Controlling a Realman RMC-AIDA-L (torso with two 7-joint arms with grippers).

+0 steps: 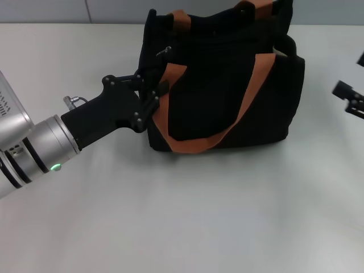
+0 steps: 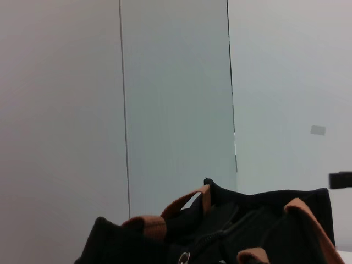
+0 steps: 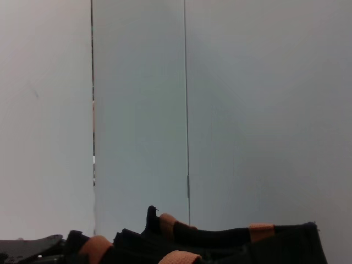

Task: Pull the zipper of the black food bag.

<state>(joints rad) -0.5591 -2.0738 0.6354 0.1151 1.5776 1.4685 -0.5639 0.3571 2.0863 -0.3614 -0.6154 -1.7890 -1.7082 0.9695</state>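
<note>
White tabletop (image 1: 199, 216) bears my boxy black fabric food bag (image 1: 227, 85); left gripper (image 1: 154, 91) touches its end, finger state unclear to me.

The black food bag (image 1: 227, 91) was plain black with orange-brown straps (image 1: 250, 96). The tabletop (image 1: 199, 216) was pale grey. The left tool (image 1: 149, 94) was black.

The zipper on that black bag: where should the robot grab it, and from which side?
Probably by the small pull tab of the zipper, which sticks up at the top corner of the black food bag on the robot's left. Coming from that left end suits it: the left gripper is already against that end, just below the tab. The right gripper sits off to the right.
</note>
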